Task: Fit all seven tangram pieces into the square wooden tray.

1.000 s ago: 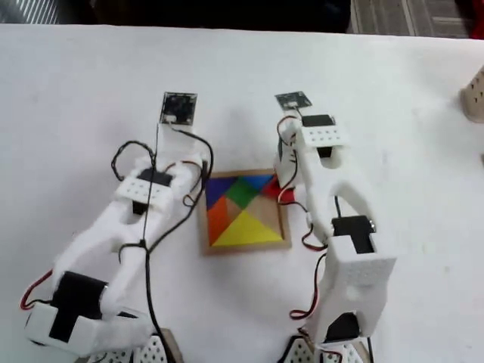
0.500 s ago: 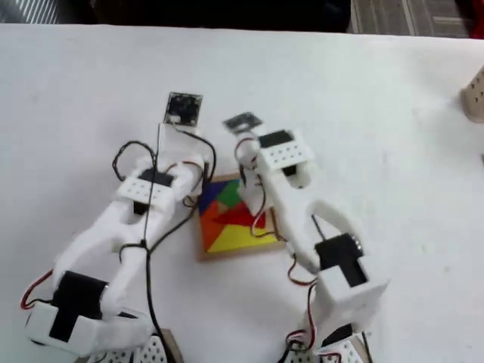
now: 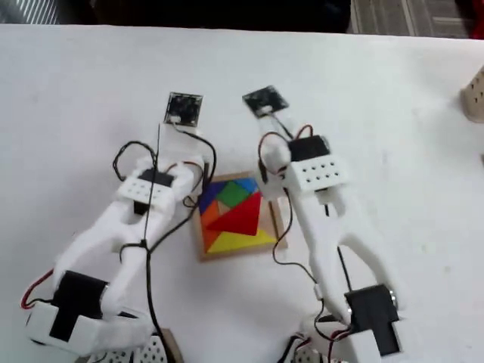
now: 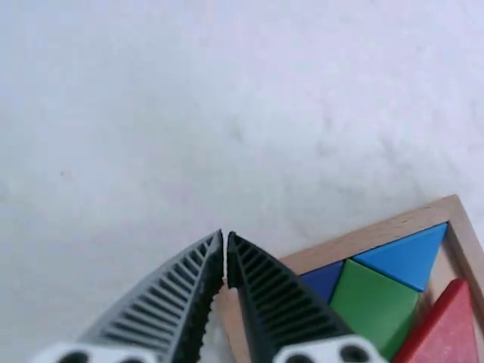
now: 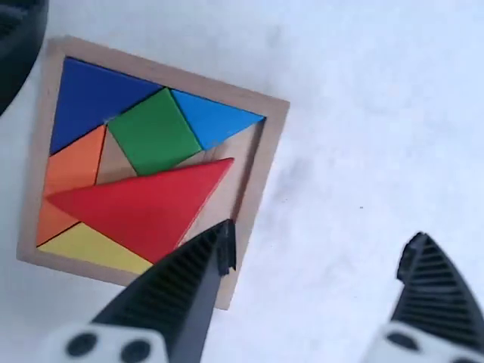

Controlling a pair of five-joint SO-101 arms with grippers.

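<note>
Sitting mid-frame in the high view, the tray [image 3: 204, 246] holds most pieces [image 5: 155, 132]; the red triangle [image 5: 144, 204] lies askew, seemingly unseated. Left gripper [image 4: 225, 236] pinched closed, right gripper [image 5: 321, 234] wide apart, both empty.

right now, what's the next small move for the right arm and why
Probably shift the open right gripper over the red triangle to grip and turn it. The triangle lies askew across the tray and seems not seated. Bare wood shows between it and the green square, and one finger already sits at the rim beside it.
</note>
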